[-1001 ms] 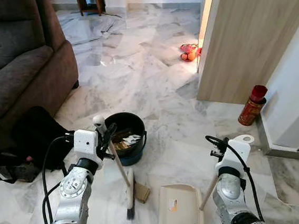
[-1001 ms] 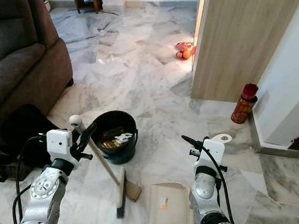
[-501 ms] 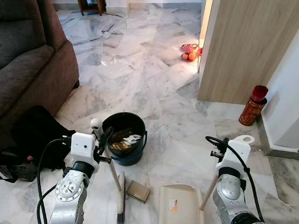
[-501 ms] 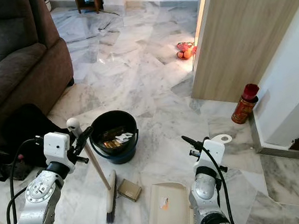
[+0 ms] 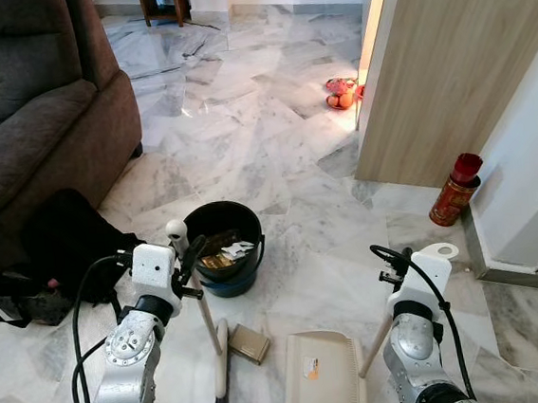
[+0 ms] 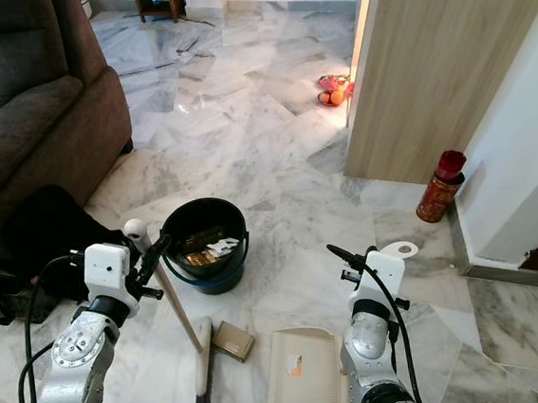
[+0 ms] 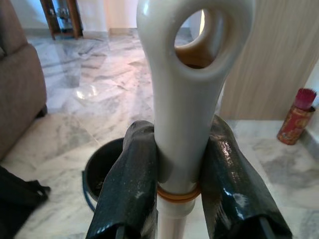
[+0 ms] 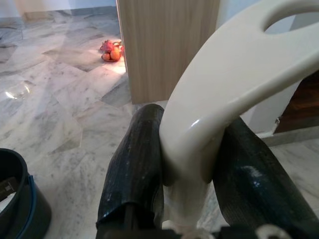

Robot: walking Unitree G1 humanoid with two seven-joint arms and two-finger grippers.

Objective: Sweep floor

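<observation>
The broom (image 5: 211, 333) stands near the robot on the marble floor (image 5: 272, 134), its bristle head touching a small brown flat piece (image 5: 249, 343) that lies just left of the cream dustpan (image 5: 322, 377). Compared with 0.5 s ago, the broom head sits slightly further right, and the shaft leans a little less to the left, while the brown piece has barely shifted. The left gripper (image 7: 177, 164) pinches the broom's pale handle just below its looped end, 1 black finger pressed on each side. The right gripper (image 8: 187, 164) is clamped the same way around the dustpan's curved cream handle (image 5: 443, 252), and that arm and the pan look unchanged from the earlier frames. Just beyond the broom, a black bucket (image 5: 224, 247) with a blue handle holds scraps of paper and debris. Farther left is a dark brown armchair (image 5: 32, 119) with a black bag (image 5: 55, 251) at its foot. To the right stands a wooden door (image 5: 456, 69) with a red canister (image 5: 455, 188) by the wall, and some orange fruit (image 5: 340, 96) lies on the far floor.
</observation>
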